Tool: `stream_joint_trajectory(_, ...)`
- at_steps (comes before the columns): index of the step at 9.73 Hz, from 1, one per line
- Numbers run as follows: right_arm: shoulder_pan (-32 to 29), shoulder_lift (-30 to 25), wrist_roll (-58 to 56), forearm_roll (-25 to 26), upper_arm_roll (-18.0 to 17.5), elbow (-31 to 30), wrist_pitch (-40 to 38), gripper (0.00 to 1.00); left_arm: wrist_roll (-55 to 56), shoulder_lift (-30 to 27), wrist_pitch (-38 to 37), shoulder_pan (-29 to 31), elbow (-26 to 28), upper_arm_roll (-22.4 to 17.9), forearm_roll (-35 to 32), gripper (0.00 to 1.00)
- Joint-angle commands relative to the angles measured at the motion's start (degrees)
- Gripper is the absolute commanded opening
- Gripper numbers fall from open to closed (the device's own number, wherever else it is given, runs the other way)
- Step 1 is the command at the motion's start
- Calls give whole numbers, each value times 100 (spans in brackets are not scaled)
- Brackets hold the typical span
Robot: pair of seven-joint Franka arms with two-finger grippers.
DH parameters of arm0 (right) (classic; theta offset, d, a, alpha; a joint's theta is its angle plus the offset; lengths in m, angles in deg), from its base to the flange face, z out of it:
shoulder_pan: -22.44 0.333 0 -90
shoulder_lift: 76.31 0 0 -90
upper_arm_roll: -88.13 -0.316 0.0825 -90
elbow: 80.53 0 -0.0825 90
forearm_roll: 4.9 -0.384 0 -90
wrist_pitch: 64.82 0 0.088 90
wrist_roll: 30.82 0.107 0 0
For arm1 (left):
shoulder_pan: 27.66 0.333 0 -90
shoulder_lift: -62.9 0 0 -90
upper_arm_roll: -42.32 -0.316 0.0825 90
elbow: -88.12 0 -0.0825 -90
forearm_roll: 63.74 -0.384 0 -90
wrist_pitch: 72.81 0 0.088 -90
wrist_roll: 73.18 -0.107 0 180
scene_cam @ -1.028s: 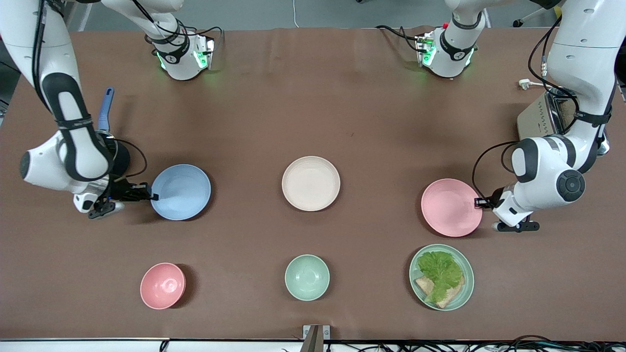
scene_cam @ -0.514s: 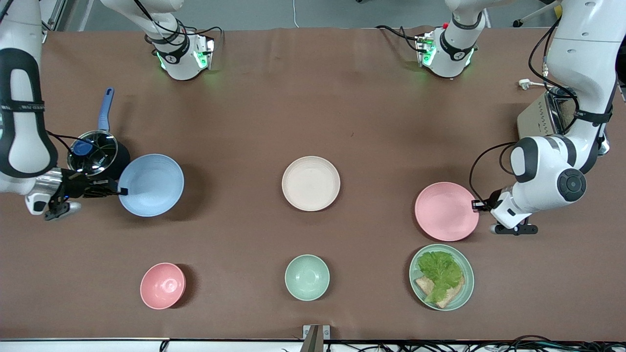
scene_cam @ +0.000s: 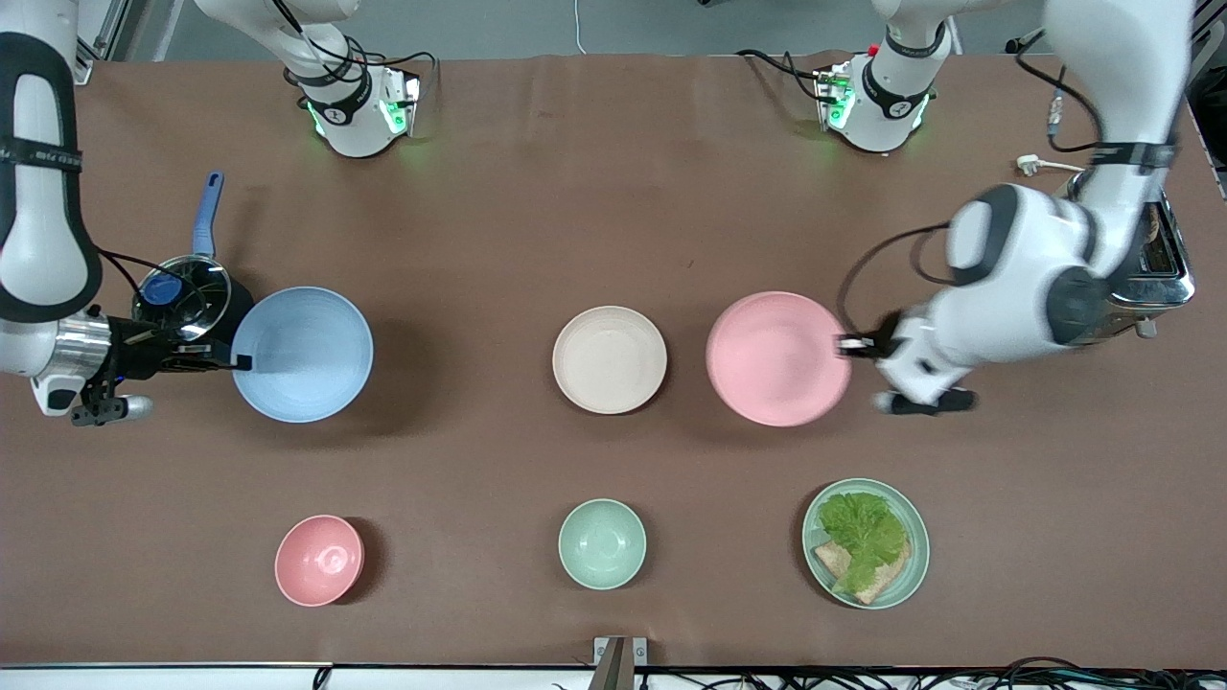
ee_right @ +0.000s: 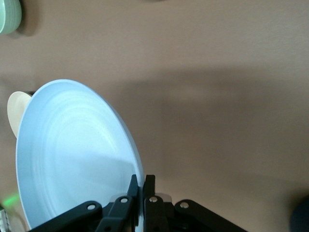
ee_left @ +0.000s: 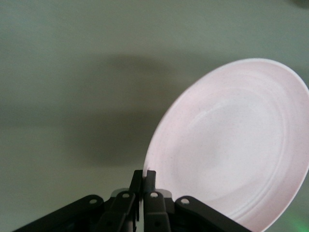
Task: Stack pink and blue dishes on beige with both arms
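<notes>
Brown tabletop, both plates aloft. Beige plate (scene_cam: pixel 610 359) lies at table centre. Pink plate (scene_cam: pixel 777 358) hangs just beside it, pinched at its rim by the left gripper (scene_cam: pixel 847 346); blue plate (scene_cam: pixel 302 354) hangs toward the right arm's end, rim clamped in the right gripper (scene_cam: pixel 240 362). Risk: thin rim grips may let a plate tilt or slip; simultaneous arrival could clash plates. Count: three plates, two bowls (pink bowl (scene_cam: pixel 319 560), green bowl (scene_cam: pixel 602 543)), one lettuce plate (scene_cam: pixel 866 542).
</notes>
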Motion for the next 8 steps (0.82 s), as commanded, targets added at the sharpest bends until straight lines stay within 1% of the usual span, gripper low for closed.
stream_joint_trajectory(1, 168, -179, 444, 122, -185, -154, -4, 0, 871, 523, 662, -827, 115, -39, -32, 0)
stream_joint_trajectory(2, 160, -179, 698, 122, -404, -154, 14, 0, 1459, 724, 1039, -1162, 133, -39, -120, 0)
stream_joint_trajectory(3, 168, -179, 1022, 122, -649, -172, 119, 1, 1760, 865, 1234, -1426, 133, -39, -260, 0)
stream_joint_trajectory(5, 169, -249, 1454, 122, -1089, -408, 583, 1, 2017, 1304, 1804, -1569, 150, -39, -489, 0)
stream_joint_trajectory(6, 169, -284, 1596, 122, -1248, -522, 812, 1, 2184, 1446, 2051, -1743, 133, -48, -516, 0)
stream_joint_trajectory(8, 378, -285, 2156, 122, -1512, -698, 1295, 1, 2238, 1657, 2421, -1780, 98, -57, -621, 1)
